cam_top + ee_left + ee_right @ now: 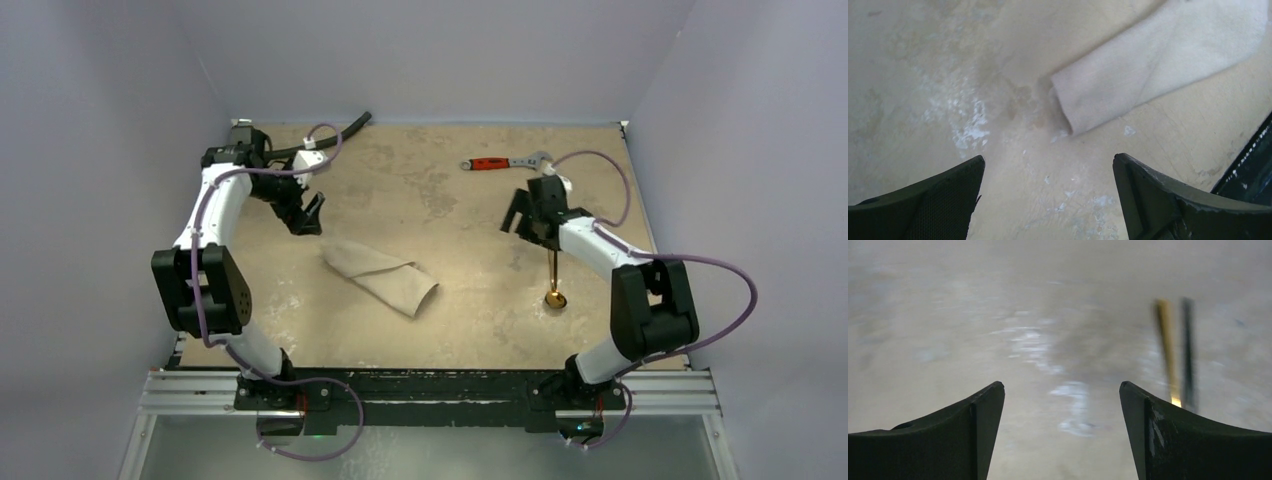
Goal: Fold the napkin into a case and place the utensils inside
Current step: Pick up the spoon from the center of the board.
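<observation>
Folded beige napkin lies diagonally at mid-table between the arms, the gold spoon well apart to its right, while left gripper and right gripper stand spread wide, grasping nothing.

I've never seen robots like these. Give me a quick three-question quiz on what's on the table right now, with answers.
1. True or false: the napkin lies flat and fully spread out.
2. The gold spoon is: A inside the napkin; B on the table, apart from it; C on top of it.
3. Fill in: the left hand and right hand both stand ____.
Key: 1 false; 2 B; 3 open.
</observation>
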Controlling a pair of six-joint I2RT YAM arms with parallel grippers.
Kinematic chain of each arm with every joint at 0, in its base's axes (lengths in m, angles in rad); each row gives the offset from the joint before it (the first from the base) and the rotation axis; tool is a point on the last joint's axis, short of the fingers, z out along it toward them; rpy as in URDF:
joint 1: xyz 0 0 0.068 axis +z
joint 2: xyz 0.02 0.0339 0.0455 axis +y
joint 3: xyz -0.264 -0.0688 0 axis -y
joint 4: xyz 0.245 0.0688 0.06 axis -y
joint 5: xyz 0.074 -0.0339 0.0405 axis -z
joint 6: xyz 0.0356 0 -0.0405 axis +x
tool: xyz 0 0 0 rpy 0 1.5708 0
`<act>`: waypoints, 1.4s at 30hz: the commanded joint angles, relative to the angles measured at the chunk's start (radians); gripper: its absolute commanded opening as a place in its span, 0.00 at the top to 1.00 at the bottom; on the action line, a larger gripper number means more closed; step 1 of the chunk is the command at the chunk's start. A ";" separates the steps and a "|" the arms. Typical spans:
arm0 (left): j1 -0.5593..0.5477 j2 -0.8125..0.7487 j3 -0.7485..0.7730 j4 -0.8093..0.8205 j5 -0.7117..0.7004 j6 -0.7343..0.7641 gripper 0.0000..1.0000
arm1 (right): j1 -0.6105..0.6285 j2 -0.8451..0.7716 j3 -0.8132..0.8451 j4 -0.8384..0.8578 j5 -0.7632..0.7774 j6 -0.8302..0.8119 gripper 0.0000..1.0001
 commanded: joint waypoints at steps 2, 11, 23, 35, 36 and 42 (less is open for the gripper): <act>0.105 0.049 0.111 0.064 0.040 -0.145 0.02 | -0.142 -0.065 -0.147 -0.034 0.076 0.077 0.12; 0.114 0.098 0.182 0.018 0.030 -0.135 0.01 | -0.196 -0.028 -0.205 -0.008 0.067 0.073 0.10; 0.114 0.072 0.145 0.060 0.000 -0.149 0.01 | -0.201 -0.004 -0.257 0.057 -0.049 0.055 0.38; 0.114 0.061 0.126 0.098 0.005 -0.179 0.01 | -0.035 0.176 -0.155 0.141 -0.157 0.144 1.00; 0.115 0.062 0.125 0.098 0.003 -0.180 0.01 | -0.022 0.198 -0.124 0.142 -0.155 0.152 1.00; 0.114 0.063 0.120 0.097 -0.004 -0.180 0.01 | 0.048 0.287 0.091 0.097 -0.080 0.131 1.00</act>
